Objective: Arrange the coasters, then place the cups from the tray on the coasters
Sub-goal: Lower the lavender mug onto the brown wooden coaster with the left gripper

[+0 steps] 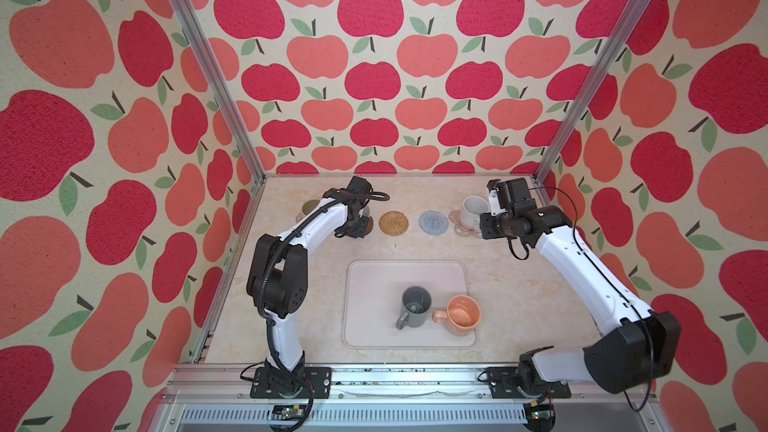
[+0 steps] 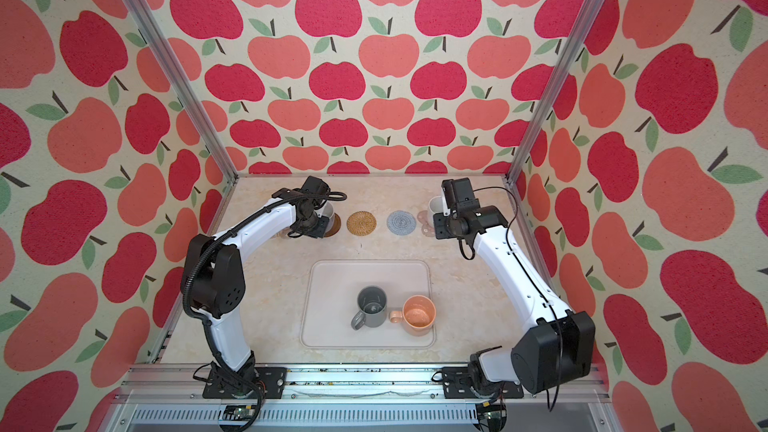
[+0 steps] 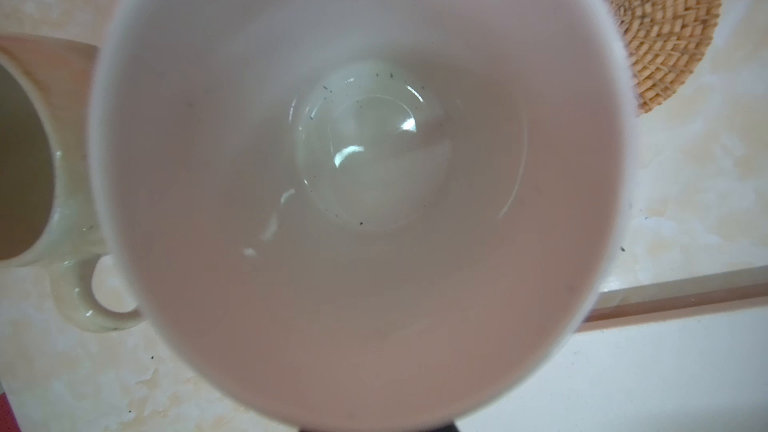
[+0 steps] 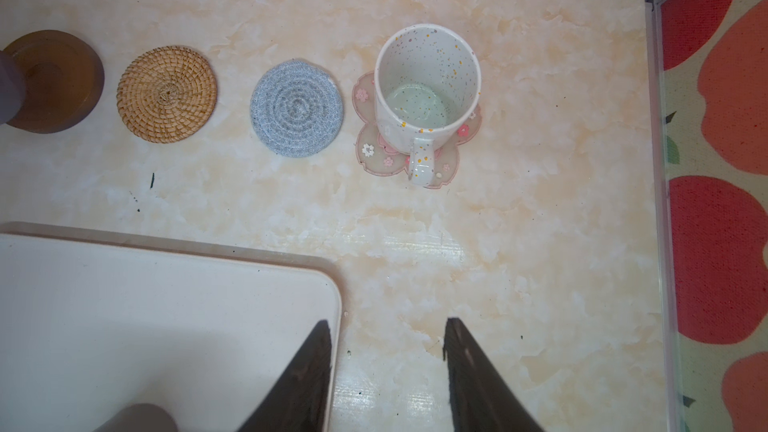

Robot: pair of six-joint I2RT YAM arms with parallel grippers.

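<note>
Our left gripper (image 2: 319, 223) is squeezed shut on the lavender mug (image 3: 365, 160). We look right down into its white inside. The mug is over the left side of the dark brown coaster (image 4: 54, 81), in the far row. We cannot tell if it touches. Just to its left stands the beige-olive mug (image 3: 62, 201).

Our right gripper (image 4: 387, 322) has its jaws apart and holds nothing. It hangs by the far right corner of the tray (image 4: 324, 280).

The dark grey mug (image 1: 415, 305) and peach mug (image 1: 461, 315) wait on the tray's near side. We think the empty right arm is nearer to them.
</note>
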